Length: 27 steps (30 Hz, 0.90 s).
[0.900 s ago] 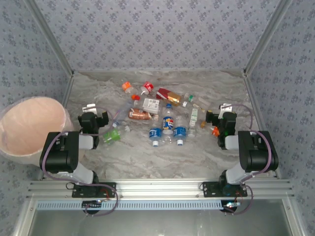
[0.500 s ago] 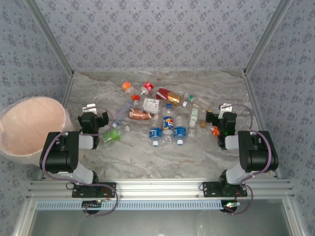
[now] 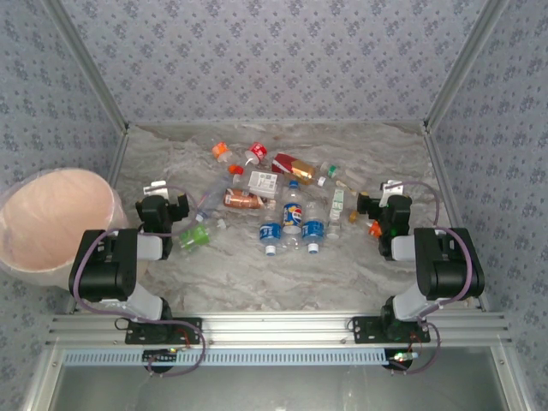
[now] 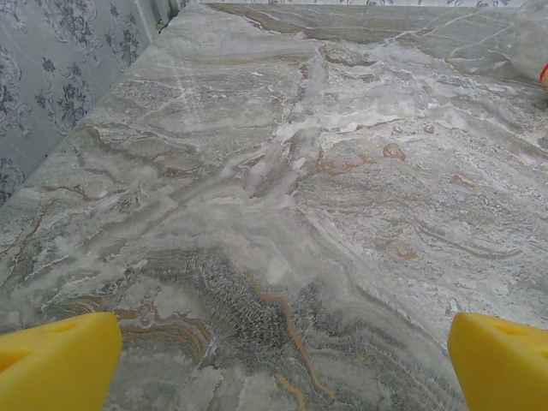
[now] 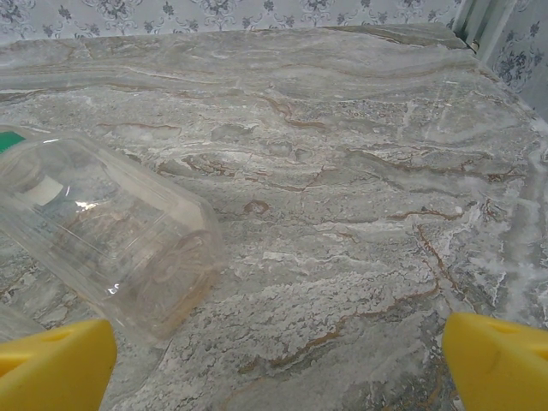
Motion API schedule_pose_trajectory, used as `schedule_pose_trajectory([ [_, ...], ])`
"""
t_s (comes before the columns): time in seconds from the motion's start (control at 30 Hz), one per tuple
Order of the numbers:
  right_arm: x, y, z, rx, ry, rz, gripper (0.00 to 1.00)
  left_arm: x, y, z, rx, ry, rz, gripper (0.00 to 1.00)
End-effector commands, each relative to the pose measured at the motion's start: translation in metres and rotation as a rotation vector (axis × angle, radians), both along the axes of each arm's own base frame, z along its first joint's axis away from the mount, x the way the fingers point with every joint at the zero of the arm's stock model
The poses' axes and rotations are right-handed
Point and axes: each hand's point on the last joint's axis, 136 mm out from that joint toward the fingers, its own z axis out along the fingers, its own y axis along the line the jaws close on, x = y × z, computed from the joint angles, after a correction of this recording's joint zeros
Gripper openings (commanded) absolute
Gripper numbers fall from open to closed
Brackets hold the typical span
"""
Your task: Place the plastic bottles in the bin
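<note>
**A:** Twelve-ish plastic bottles (image 3: pixel 282 193) lie scattered across the table (image 3: pixel 248 278), none in the bin (image 3: pixel 62 172) AFAICT. Bin stands off the table's left edge, right beside the left arm (image 3: pixel 107 265).

**B:** Grippers?

**A:** Both spread wide, nothing held. The left gripper (image 3: pixel 163 204) points at bare marble; wrist cam shows its yellow fingers (image 4: pixel 56 364) w/ no bottle between them. The right gripper (image 3: pixel 384 205) has a clear bottle (image 5: pixel 107 235) on its side just ahead, toward its left finger, not between the jaws.

**B:** So step in hand = first reach?

**A:** Prob. Left arm's nearest the bin, and a green bottle (image 3: pixel 194 237) lies just to its right. I'd take that one first.

**B:** Tips?

**A:** Swing the wrist right till the bottle sits centred btw the fingers, jaws across the body, not the cap. Come down low so they straddle it, not ride on top. Crushed plastic prob flexes & slips, so close firm, not hard. Lift clear of the bin's rim before swinging over; let go above the middle.

**B:** And the right arm (image 3: pixel 445 261)?

**A:** Shift left to centre that clear bottle, same grip. Bin's well apart from it, so carry high over the other bottles & keep off the left arm.
</note>
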Motion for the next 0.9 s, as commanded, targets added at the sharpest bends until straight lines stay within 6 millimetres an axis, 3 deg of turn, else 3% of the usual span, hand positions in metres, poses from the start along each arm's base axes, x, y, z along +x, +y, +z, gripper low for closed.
schedule_pose_trajectory([
  [0.0,0.001,-0.002,0.004,-0.001,-0.010,-0.005,1.00,0.005,0.000,0.016,-0.007,-0.058,0.006,0.98],
  [0.07,-0.002,-0.002,0.009,-0.001,-0.021,-0.006,1.00,0.007,-0.002,0.025,-0.007,-0.034,-0.003,0.98],
  [0.33,-0.010,-0.007,0.060,-0.006,-0.067,-0.051,1.00,0.007,-0.012,0.065,0.039,-0.017,-0.007,0.98],
  [0.47,-0.015,-0.008,0.081,0.093,-0.062,-0.094,1.00,0.007,-0.017,0.083,-0.009,-0.036,0.014,0.98],
  [0.57,-0.024,-0.004,0.076,0.244,0.088,-0.150,1.00,0.007,-0.025,0.097,-0.070,-0.018,0.035,0.98],
  [0.7,-0.068,-0.011,0.054,0.462,0.377,-0.400,1.00,0.002,-0.047,0.110,-0.180,0.022,0.018,0.98],
  [0.87,-0.111,-0.005,0.042,0.731,0.541,-0.600,1.00,-0.008,-0.070,0.111,-0.359,0.071,-0.011,0.98],
])
